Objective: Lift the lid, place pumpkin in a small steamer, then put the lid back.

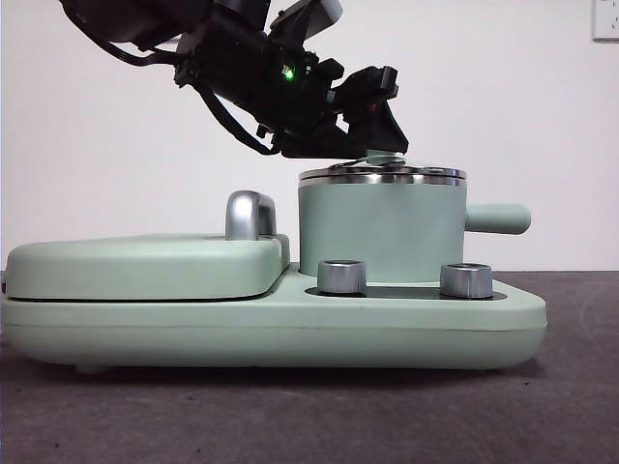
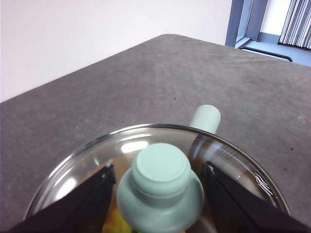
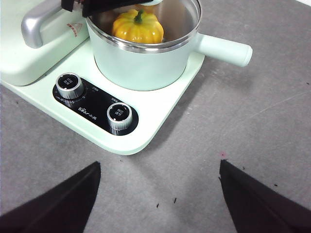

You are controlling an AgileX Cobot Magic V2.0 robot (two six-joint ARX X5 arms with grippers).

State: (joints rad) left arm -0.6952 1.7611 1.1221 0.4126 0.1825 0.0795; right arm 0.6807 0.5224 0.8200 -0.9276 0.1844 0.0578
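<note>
While the pumpkin (image 3: 138,27) sits inside the small steamer (image 1: 379,232), the lid (image 1: 382,175) rests on its rim; the left gripper (image 2: 158,182) straddles the knob (image 2: 160,191), jaws apart, and the right gripper (image 3: 158,194) waits wide open.

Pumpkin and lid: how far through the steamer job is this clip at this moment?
Nearly finished. The pumpkin already sits inside the small steamer, and the lid rests on the pot's rim. In hand: the left gripper sits at the lid's knob, jaws either side with gaps showing. Left: pull that arm clear. The right gripper waits open over the table.
</note>
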